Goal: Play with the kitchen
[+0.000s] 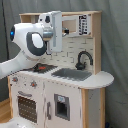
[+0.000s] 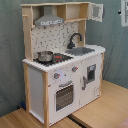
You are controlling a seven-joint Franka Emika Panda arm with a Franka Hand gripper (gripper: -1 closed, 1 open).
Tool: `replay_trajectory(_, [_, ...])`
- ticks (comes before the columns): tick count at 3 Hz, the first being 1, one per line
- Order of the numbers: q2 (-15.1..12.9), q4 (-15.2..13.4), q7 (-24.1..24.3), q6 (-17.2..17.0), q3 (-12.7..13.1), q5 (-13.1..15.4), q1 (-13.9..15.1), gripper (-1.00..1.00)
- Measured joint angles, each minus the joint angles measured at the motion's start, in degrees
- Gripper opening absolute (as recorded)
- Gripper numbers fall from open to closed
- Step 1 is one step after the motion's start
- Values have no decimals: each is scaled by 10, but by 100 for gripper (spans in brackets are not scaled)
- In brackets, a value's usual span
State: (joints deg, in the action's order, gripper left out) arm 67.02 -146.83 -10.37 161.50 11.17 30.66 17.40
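First exterior view – arm: I see the white Franka arm (image 1: 30,47) filling the first exterior view's left, its wrist raised in front of the hood and upper shelf of the play set.
First exterior view – gripper: I cannot tell how the jaws stand; the wrist housing hides the gripper, and I see nothing in its hold.
First exterior view – kitchen: the tall white and light-wood toy kitchen (image 1: 75,95) stands mid-frame, with a black curved faucet (image 1: 83,59) over a grey rectangular sink (image 1: 71,74) and a windowed oven door (image 1: 27,106) low on the first exterior view's left.
Second exterior view – kitchen: the kitchen stands on a wooden floor (image 2: 100,112) against a grey backdrop; I see only the gripper's tip here, in the top right corner.
Second exterior view – stovetop: a small round metal pot (image 2: 45,56) sits on the black stovetop (image 2: 57,58), well apart from the sink.
Second exterior view – upper part: a grey hood (image 2: 49,20) hangs above the pot, and a small cupboard door (image 2: 96,12) stands open at the top.
Step in hand: I judge this an approach; nothing is touched yet.
Next move: I would have to keep the wrist up, level with the open cupboard door, the likely target.
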Motion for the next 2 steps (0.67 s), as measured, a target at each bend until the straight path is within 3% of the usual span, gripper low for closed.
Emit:
replay_trajectory(1, [-39, 20, -1, 33, 12, 0, 18, -100])
replay_trajectory(2, [-77, 53, 0, 41, 39, 0, 22, -100])
